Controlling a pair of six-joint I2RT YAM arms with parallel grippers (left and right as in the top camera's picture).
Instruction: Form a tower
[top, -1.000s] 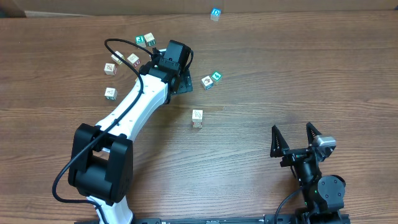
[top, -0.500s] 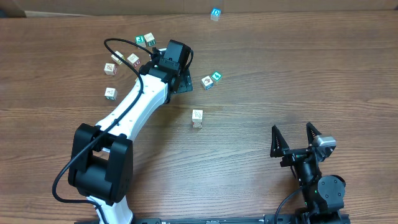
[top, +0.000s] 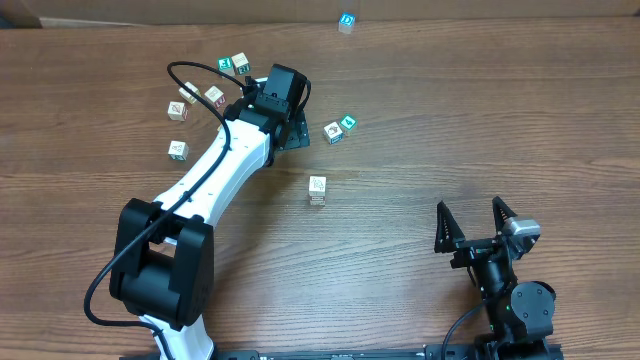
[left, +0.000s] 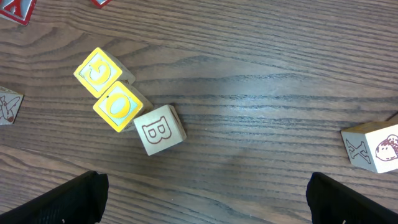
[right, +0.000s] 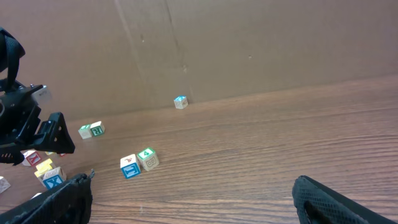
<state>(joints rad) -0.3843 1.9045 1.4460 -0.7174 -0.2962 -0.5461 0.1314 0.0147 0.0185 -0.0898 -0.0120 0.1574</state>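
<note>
Two arms (top: 225, 160), one far cube, and nine other cream cubes (top: 177, 150) showing overhead.

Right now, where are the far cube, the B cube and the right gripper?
far cube: overhead view, blue-printed top face.
B cube (left: 160, 129): left wrist view, the face printed with B.
right gripper (top: 468, 203): overhead view, midway between its open fingertips.

On the surface (top: 420, 150), seen from overhead, the far cube stands at top centre, two touching cubes (top: 340, 128) lie below it just right of the left arm (top: 225, 165), a lone cube (top: 317, 188) sits at mid-frame, and a scatter of cubes (top: 177, 149) lies at upper left.
</note>
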